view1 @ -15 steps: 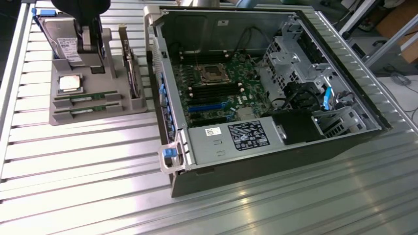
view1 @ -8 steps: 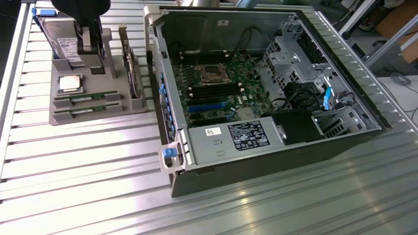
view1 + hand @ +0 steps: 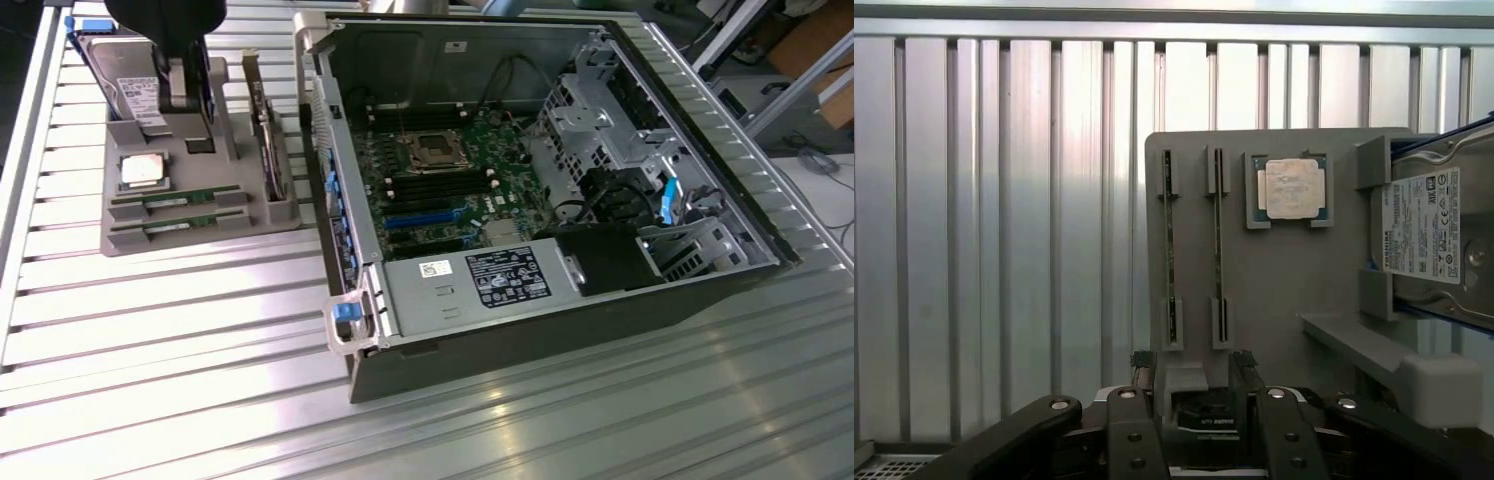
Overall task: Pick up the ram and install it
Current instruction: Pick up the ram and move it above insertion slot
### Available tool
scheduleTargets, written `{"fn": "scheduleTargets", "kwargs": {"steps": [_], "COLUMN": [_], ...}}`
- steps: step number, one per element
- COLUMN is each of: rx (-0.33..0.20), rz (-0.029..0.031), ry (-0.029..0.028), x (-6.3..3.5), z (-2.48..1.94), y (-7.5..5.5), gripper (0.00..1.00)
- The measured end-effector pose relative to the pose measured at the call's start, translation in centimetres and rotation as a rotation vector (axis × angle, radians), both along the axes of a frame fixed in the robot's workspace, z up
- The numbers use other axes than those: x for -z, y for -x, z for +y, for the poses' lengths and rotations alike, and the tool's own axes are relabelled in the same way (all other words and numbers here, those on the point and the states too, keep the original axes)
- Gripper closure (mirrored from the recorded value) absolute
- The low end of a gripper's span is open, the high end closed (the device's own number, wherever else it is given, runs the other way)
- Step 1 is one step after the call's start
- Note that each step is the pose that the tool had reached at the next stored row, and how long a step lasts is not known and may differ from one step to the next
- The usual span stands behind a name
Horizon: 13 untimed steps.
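black and jointed, our gripper (image 3: 1193, 362) sits closest to the lens, its jaws spread wide and holding nothing, hanging over the near edge of the grey holder (image 3: 1284, 300). we judge the holder to be moulded plastic, shaped to keep each part where fingers can find it. the two ram sticks (image 3: 1170, 250) stand on edge, side by side, each caught at both ends by small slotted blocks, so their thin green boards offer a narrow top edge to pinch. both sit in their cradles. beside them a square silver processor chip (image 3: 1292, 188) lies flat in its own frame, and a hard drive (image 3: 1429, 230) with a white label is held by corner blocks. all this rests on a ribbed aluminium table (image 3: 1004, 250), shiny and grooved. in the exterior view the open computer case (image 3: 534, 330) lies on its side with its motherboard (image 3: 441, 190) facing up, we think for access from above.
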State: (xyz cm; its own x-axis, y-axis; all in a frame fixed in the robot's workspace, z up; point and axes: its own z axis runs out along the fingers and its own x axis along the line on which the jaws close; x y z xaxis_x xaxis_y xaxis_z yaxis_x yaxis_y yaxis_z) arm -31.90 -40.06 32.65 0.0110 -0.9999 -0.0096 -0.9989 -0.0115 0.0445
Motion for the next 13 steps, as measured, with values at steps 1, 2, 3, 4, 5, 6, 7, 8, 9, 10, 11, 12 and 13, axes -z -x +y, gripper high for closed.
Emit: {"fn": "scheduleTargets", "kwargs": {"steps": [1, 2, 3, 4, 5, 6, 7, 8, 9, 10, 11, 12, 13], "rx": [0.000, 0.000, 0.000, 0.000, 0.000, 0.000, 0.000, 0.000, 0.000, 0.000, 0.000, 0.000, 0.000], "rz": [0.0000, -0.0001, 0.0000, 0.0000, 0.0000, -0.0001, 0.0000, 0.0000, 0.0000, 0.0000, 0.0000, 0.0000, 0.0000], "ry": [0.0000, 0.0000, 0.0001, 0.0001, 0.0002, 0.0002, 0.0002, 0.0002, 0.0002, 0.0002, 0.0002, 0.0002, 0.0002], "x": [0.02, 0.04, 0.06, 0.09, 0.13, 0.15, 0.18, 0.20, 0.22, 0.24, 0.26, 0.29, 0.33], "z": [0.00, 0.00, 0.00, 0.00, 0.00, 0.00, 0.00, 0.00, 0.00, 0.00, 0.00, 0.00, 0.00], "y": [0.00, 0.00, 0.00, 0.00, 0.00, 0.00, 0.00, 0.00, 0.00, 0.00, 0.00, 0.00, 0.00], "gripper": [0.58, 0.58, 0.58, 0.58, 0.58, 0.58, 0.58, 0.58, 0.58, 0.58, 0.58, 0.58, 0.58]}}
